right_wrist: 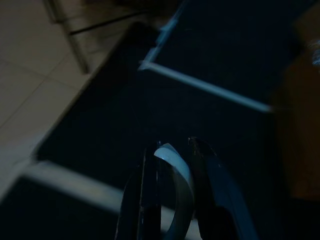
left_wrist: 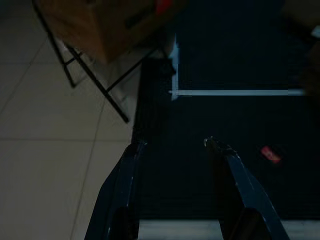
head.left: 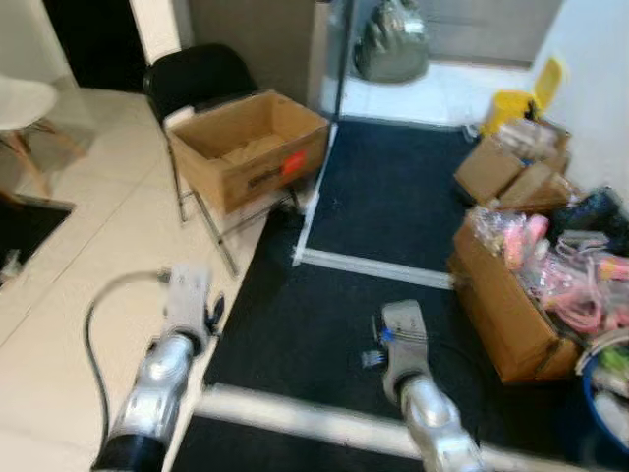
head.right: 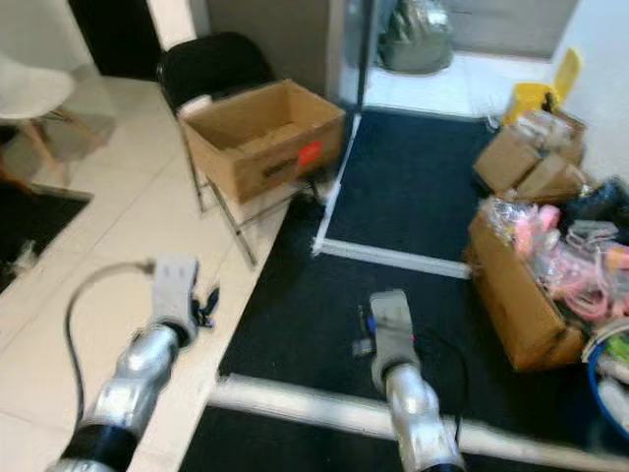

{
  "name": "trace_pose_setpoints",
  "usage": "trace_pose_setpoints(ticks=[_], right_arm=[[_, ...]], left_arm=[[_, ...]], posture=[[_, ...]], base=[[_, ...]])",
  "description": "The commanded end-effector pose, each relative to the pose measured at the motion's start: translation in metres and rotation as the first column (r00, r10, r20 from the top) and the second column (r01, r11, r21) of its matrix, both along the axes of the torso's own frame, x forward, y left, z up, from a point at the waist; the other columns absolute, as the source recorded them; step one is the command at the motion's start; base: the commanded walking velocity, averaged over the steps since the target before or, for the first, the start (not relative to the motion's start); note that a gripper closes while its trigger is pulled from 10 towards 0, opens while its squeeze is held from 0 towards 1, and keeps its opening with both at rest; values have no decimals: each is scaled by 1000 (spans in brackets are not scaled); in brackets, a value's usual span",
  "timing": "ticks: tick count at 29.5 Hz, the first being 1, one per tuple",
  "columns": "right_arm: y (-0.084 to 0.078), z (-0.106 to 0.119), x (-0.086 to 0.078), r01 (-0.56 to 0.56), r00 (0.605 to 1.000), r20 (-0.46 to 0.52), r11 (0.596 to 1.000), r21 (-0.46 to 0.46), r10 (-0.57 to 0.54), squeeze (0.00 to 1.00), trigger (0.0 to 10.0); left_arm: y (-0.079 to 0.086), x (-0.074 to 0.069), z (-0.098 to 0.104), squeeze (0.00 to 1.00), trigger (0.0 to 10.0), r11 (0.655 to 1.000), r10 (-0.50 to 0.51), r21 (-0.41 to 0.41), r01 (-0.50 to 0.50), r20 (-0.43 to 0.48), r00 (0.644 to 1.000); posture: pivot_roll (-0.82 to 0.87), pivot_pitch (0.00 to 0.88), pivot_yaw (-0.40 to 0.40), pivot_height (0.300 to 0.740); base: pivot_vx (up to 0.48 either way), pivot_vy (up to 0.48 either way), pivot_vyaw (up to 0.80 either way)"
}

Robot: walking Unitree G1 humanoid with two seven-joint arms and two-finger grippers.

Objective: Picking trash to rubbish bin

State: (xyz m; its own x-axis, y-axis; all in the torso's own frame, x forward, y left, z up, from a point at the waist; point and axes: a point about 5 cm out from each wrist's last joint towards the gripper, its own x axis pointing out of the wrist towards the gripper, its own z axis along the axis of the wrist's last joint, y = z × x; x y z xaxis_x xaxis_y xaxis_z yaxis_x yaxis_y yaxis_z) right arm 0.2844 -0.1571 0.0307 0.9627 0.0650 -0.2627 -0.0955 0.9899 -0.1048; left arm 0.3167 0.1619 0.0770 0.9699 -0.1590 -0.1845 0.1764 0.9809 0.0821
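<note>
Trash (right_wrist: pixel 172 165): a pale, curved, strip-like piece, clenched between the right gripper's (right_wrist: pixel 172 150) black fingers, held above the dark mat (head.left: pixel 393 206); too dim in the right wrist view to tell its material. Floor is cream tile (head.left: pixel 88 256) on the robot's left, black mat with white tape lines (head.left: pixel 373 267) ahead and right. Open cardboard box (head.left: pixel 246 147) with a red label sits on a black folding chair (head.left: pixel 197 79) at the tile/mat edge. More cardboard boxes (head.left: pixel 506 305), stuffed with pink packaged items, line the right wall. Yellow object (head.left: pixel 521 103) near the back. Left gripper (left_wrist: pixel 172 145) released, fingers spread, over the mat edge. Small red spot (left_wrist: pixel 270 154) on the mat beside it.
</note>
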Motion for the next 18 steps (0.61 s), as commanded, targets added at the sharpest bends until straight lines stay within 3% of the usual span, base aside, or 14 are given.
trace_pose_setpoints(ticks=[1,13,18], right_arm=[[9,-4,-2,-16,1000,-15,1000,13,16,0,10000],[6,-5,-1,9,1000,-25,999,32,-9,0,10000],[7,-5,-1,15,999,-29,999,32,-15,0,10000]], left_arm=[[10,-4,-6,0,10000,1000,27,15,-27,-23,999],[11,-3,-5,0,10000,1000,25,9,-25,-20,999],[12,-3,-4,0,10000,1000,25,10,-25,-20,999]], posture=[[-15,102,35,740],[-14,94,38,740],[-15,90,39,740]], base=[[405,0,0],[398,0,0],[393,0,-800]])
